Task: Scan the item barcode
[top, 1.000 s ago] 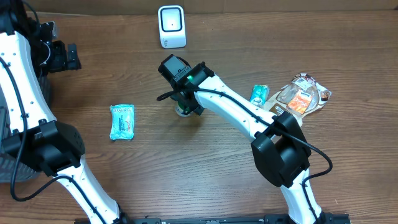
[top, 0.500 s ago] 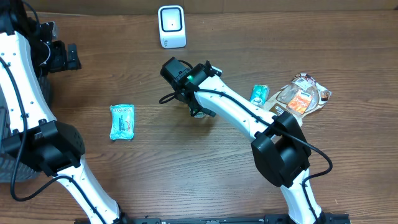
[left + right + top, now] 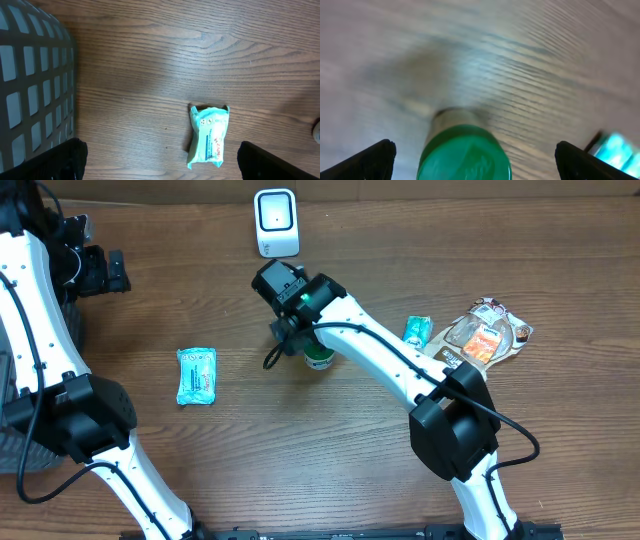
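A small bottle with a green cap [image 3: 320, 361] stands upright on the wooden table, below the white barcode scanner [image 3: 276, 222] at the back edge. My right gripper [image 3: 296, 343] hovers just left of and above the bottle. In the blurred right wrist view the green cap [image 3: 465, 155] sits between my right gripper's [image 3: 480, 167] wide-open fingers [image 3: 375, 160], touching neither. A teal packet [image 3: 196, 375] lies at the left; the left wrist view shows the packet [image 3: 210, 135] below my left gripper [image 3: 160, 165], which is open and empty. From above, the left gripper [image 3: 100, 270] is at the far left.
A grey slatted basket [image 3: 30, 75] stands at the table's left edge. At the right lie a small teal sachet [image 3: 417, 331] and a brown snack bag [image 3: 485, 335]. The right arm's white links [image 3: 390, 365] stretch diagonally across the middle.
My right gripper opened and let go of the green-capped bottle after shifting it slightly right. The gripper has drawn back up and left of it. The left arm is unmoved.
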Controlling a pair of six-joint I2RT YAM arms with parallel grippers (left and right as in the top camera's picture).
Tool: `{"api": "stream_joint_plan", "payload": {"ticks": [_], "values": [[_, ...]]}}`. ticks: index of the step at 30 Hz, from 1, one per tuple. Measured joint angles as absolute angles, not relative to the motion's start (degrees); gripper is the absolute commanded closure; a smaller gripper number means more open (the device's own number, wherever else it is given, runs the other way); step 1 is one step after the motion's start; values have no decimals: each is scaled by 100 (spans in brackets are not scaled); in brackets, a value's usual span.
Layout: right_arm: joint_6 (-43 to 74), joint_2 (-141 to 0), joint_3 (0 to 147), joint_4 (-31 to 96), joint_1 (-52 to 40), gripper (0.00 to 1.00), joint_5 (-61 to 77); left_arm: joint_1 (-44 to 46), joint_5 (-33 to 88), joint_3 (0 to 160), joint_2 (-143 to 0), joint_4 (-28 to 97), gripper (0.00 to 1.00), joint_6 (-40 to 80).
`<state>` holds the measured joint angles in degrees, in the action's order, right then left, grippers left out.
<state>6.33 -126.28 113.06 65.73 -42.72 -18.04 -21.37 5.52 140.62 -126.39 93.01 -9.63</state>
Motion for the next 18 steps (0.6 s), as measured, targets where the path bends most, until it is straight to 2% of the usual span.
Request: {"api": "stream_joint_plan", "payload": {"ticks": [6,18], "values": [[-733,-12628,11314,6925,-4097,0,-582,-2137,552,14062,-12639,9301,0,-963],[-1210,-12628,11233,6925,-3306,5,558,-2137,552,14062,-12639,9301,1,-963]]}}
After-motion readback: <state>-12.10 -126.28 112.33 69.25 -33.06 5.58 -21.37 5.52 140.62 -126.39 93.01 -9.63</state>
